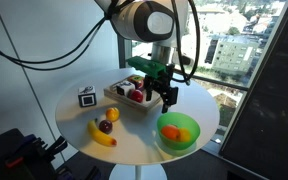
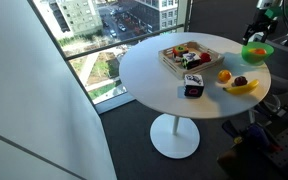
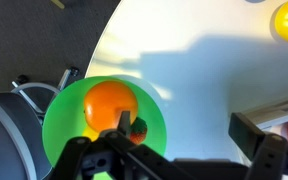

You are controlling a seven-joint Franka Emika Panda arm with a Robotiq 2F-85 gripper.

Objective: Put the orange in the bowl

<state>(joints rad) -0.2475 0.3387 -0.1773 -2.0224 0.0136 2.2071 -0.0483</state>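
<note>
In an exterior view: shows the orange lying inside the bowl, near the edge of the white worktop. Puts the claw just above the bowl, jaws apart and empty, clear of the fruit. Shows the wooden tray beside the bowl and the banana well apart from it.

In an exterior view from farther off: shows the bowl at the far rim of the worktop, with the claw close above. Too small to read the jaws here.

In the wrist view: looks straight down on the orange, resting on the green floor of the bowl. Shows the claw spread wide, holding nothing.

Handling, as a judgement: probably light and firm with a little give. Smooth rind, so likely slippery, and round enough to roll. Best gripped across the widest part with a moderate squeeze. Seems already where the task wants it.
</note>
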